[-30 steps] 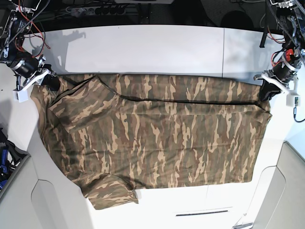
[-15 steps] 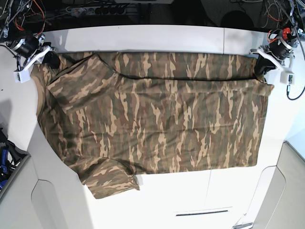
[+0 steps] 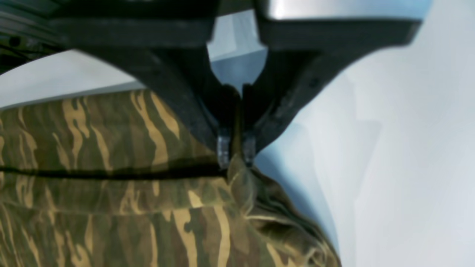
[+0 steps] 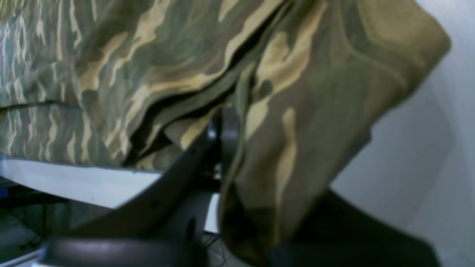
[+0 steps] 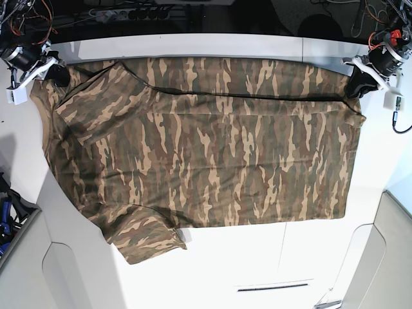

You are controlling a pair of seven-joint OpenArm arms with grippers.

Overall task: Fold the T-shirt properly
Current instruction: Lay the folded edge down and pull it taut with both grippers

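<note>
Spreading almost flat across the white surface (image 5: 193,58), the T-shirt (image 5: 206,154) lies with one short sleeve (image 5: 145,238) trailing toward the near edge, its body smooth through the middle. Farther back, a long flap of cloth is doubled over along a dark fold line (image 5: 244,96) that runs nearly from side to side. At the far corners the two arms hold that doubled edge: the left end effector (image 5: 356,87) is pressed together on a bunched corner of fabric, its tips pinching the cloth in the wrist view, while the right end effector (image 5: 55,75) grips the shoulder end, cloth draped over its fingers. Compared with a second ago, both arms have drawn back toward the far edge, dragging the whole garment with them and pulling it taut. The fold looks barely begun, with straightening seemingly the step in hand.
</note>
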